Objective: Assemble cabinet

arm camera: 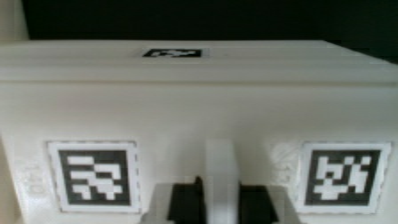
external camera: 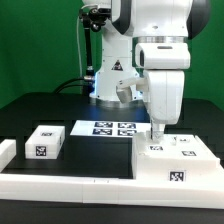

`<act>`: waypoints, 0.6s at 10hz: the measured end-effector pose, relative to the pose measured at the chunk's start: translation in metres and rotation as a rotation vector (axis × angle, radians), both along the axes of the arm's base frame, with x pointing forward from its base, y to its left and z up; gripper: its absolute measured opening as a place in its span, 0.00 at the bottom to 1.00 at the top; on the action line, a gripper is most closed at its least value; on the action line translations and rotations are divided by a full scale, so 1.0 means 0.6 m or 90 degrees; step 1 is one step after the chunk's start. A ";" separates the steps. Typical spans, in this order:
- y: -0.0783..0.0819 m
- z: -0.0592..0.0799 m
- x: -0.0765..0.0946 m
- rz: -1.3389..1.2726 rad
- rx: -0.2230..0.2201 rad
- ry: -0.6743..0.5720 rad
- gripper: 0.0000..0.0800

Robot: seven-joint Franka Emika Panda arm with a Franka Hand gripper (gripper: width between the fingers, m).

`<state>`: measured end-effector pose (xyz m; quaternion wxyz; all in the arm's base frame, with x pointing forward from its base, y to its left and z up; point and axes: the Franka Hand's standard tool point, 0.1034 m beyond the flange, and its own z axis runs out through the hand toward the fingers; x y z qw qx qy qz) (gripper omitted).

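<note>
The cabinet (external camera: 195,165), the last stop in a sweep from the left, sits at the lower right of the exterior view. It is a white boxy body with tags on its top and front.

Starting at the lower left of that view, a low white rail (external camera: 70,185) runs along the near edge of the black table. Just behind it stands a small white block (external camera: 42,142) carrying two tags. At the middle of the frame, farther back, the marker board (external camera: 113,128) lies flat, close to the block. Right of centre the arm (external camera: 160,60) comes straight down, and the gripper (external camera: 157,132) meets the top of the cabinet near its left rear corner.

In the wrist view the cabinet (arm camera: 196,90) fills the picture. The gripper (arm camera: 224,200) shows two dark fingers (arm camera: 187,205) set close together with a narrow white rib between them, and a tag (arm camera: 93,172) to either side. Whether the pads press that rib or only straddle it, I cannot tell.

My judgement of the risks: the hold is on a thin rib far from the body's middle, so a lift could let the cabinet swing or slip free. A sideways drag could jam its near edge against the rail. Pressing down further could tip or skid the body on the table.
</note>
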<state>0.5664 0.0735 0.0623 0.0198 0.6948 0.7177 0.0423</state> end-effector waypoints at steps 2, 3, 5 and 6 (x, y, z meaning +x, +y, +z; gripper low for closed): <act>0.000 0.000 0.001 0.000 0.000 0.001 0.08; 0.001 0.000 0.012 -0.001 -0.003 0.009 0.08; 0.016 0.000 0.031 -0.018 -0.012 0.034 0.08; 0.015 -0.002 0.031 -0.020 -0.018 0.050 0.08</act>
